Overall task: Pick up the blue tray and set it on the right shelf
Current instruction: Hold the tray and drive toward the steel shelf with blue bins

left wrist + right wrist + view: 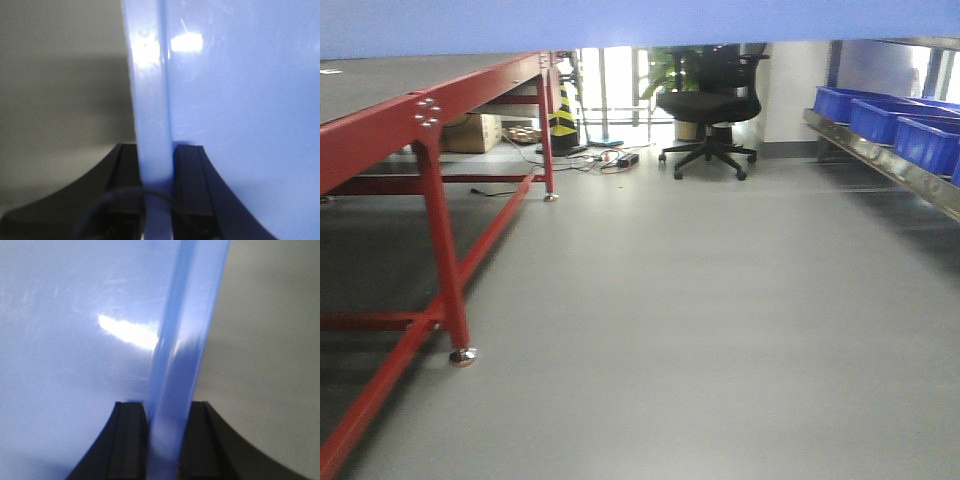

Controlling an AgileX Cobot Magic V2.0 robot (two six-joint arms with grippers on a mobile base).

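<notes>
Left wrist-mounted: left end effector (156, 150) pinching blue tray (240, 100) rim, right end effector (164, 409) likewise.

Two pincers on show: the left pincer (156, 165) and the right pincer (167, 415), with two dark fingers (189, 175) apiece, four in all. One tray (240, 100) between them, and one strip of rim nipped in each pincer. Out ahead of the pincers, to the left, one table (440, 105), two of its legs in sight. Past it, one box (472, 132) and one striped cone (562, 118). Straight ahead, one chair (708, 105), with one plant (670, 68) behind it. Ahead and right of the pincers, one shelf (880, 162) carrying three bins (880, 118) clear to count, plus the sliver of a fourth at the edge.
</notes>
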